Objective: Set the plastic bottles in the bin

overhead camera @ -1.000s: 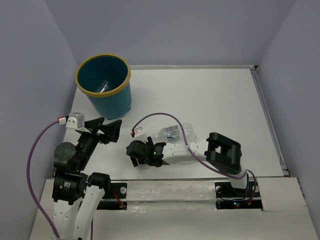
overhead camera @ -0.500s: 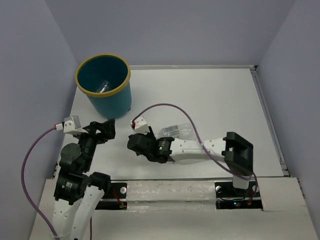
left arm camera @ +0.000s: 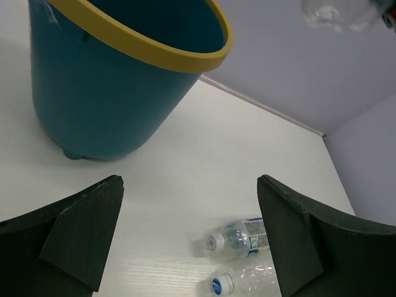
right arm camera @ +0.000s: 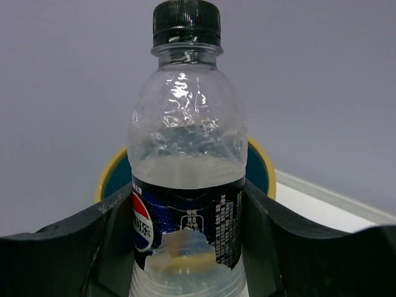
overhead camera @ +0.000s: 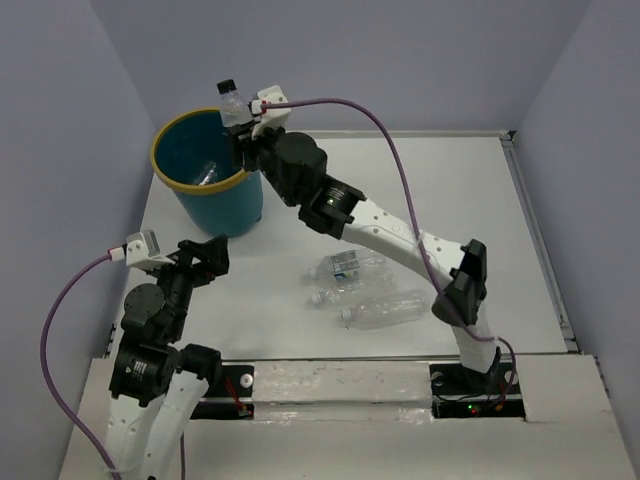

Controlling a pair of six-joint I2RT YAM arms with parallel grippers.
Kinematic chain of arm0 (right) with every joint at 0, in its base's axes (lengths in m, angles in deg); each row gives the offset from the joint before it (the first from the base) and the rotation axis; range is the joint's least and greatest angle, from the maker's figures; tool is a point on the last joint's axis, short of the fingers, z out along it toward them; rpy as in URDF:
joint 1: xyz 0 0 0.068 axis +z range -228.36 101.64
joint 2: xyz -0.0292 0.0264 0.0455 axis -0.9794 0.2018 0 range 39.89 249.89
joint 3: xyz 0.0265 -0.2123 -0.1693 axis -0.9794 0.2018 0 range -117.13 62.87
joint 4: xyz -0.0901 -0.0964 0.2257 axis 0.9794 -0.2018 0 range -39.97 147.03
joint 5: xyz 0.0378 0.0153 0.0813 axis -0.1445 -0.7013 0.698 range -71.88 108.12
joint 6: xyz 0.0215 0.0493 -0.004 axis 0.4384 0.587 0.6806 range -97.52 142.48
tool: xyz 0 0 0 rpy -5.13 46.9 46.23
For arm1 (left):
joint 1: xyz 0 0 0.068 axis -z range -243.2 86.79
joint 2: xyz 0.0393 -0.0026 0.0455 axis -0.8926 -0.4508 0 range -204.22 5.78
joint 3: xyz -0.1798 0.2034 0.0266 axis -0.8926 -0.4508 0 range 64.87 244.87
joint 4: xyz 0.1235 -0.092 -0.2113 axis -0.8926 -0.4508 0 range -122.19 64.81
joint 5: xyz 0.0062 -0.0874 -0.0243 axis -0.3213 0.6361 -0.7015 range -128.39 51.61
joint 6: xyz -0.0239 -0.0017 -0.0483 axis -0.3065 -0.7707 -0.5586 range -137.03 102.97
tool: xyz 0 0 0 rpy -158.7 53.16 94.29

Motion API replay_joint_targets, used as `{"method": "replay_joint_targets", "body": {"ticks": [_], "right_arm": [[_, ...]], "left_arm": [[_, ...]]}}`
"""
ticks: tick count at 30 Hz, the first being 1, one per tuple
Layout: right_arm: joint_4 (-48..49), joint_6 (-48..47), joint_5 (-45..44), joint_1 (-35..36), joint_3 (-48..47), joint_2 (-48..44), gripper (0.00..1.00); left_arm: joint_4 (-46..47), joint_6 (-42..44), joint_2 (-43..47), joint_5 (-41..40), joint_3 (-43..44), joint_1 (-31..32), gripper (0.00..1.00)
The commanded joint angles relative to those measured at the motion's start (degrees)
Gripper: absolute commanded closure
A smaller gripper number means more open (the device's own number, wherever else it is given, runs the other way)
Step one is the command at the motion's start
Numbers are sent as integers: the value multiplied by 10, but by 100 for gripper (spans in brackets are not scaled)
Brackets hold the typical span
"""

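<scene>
The right end effector (overhead camera: 244, 128) is clenched on the dark-capped bottle (overhead camera: 231, 103), held upright above the rim of the bin (overhead camera: 225, 205), so the drop step is in hand. The next move calls for confirming position over the opening, then releasing. The left end effector (overhead camera: 205, 258) hangs released beside the bin, and other bottles (overhead camera: 385, 308) lie on the tabletop (overhead camera: 450, 200).

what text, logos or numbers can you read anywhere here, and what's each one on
Red, white and blue globe logo, no quotable word: dark label of the clear plastic bottle with a black cap.
White print and characters on that label: too small to read.
White-blue label of the clear bottle lying on the white table: blurred, unreadable.
No text on the teal round bin with a yellow rim.
</scene>
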Motion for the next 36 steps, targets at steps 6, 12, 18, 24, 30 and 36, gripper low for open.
{"method": "replay_joint_targets", "body": {"ticks": [6, 12, 18, 24, 30, 36], "right_arm": [[79, -75, 142, -27, -301, 225, 63], [153, -18, 210, -43, -302, 258, 29], [165, 32, 231, -48, -274, 228, 8], [180, 60, 199, -48, -33, 57, 15], [199, 143, 145, -70, 378, -256, 36], [113, 242, 90, -91, 731, -516, 51]], "left_arm": [[44, 20, -22, 54, -9, 4, 1], [44, 24, -30, 59, -8, 4, 1], [53, 32, -38, 80, -10, 5, 1], [72, 41, -91, 178, -6, 4, 1], [132, 21, -183, 244, -9, 55, 1], [138, 46, -335, 7, 56, 322, 1]]}}
